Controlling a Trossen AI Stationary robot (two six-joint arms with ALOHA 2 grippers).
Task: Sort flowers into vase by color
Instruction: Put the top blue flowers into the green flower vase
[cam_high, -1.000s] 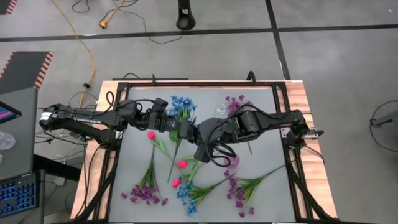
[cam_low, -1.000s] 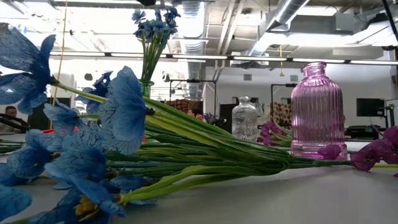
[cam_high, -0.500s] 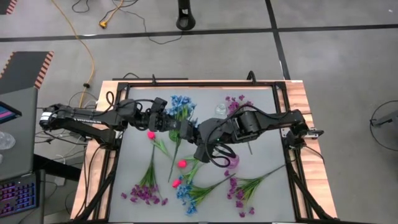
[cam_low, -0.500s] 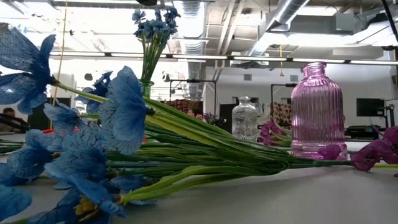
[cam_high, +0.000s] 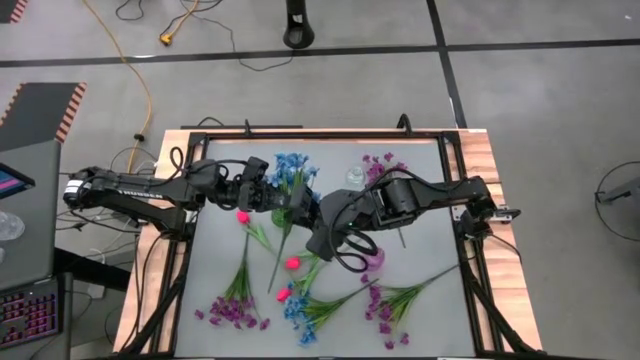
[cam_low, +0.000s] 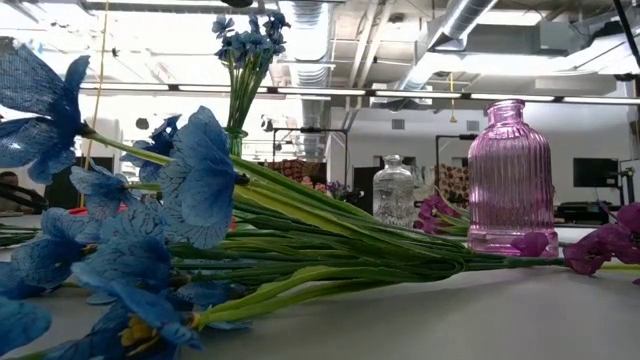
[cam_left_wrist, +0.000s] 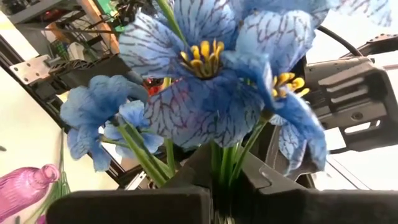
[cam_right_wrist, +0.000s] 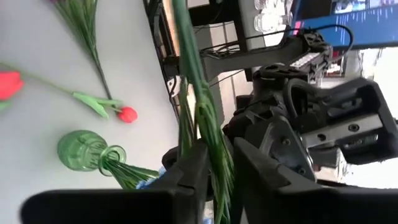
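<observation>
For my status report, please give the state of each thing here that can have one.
left gripper: shut on the blue sprig.
blue sprig: held by its stems.
right gripper: at the same sprig's stem, facing the left gripper.
green vase: upright, blue flowers in it.
pink vase: upright, no flowers in it.
clear vase: upright, no flowers in it.
pink-red buds: lying flat.
purple sprigs: lying flat.

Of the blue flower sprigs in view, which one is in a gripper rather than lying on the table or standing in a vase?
The blue sprig between the two arms: the left gripper is shut on its stems. Another blue sprig lies loose at the table's near edge, and a blue bunch stands in the green vase.
</observation>
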